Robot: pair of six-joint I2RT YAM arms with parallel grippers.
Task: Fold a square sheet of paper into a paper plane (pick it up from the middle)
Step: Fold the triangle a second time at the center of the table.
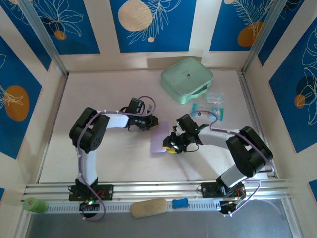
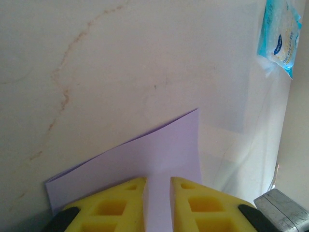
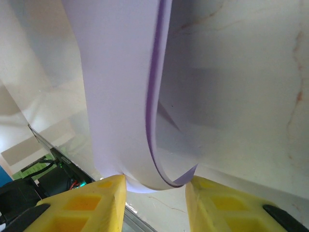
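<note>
Square sheet of paper [image 2: 145,154] under part-open left claw [image 2: 157,182]; its curl straddled by part-open right claw [image 3: 155,182], grip unclear.

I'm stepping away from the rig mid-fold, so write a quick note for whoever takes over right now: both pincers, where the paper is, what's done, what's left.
Left pincer: jaws apart over the square sheet of paper.
Right pincer: jaws apart around a curled-over part of the sheet; unclear whether it grips.
Paper: mid-table between the two arms, bent over in a rounded curl, not creased flat.
Done: sheet picked up, first fold begun.
Left: press that crease, then every further fold.
</note>
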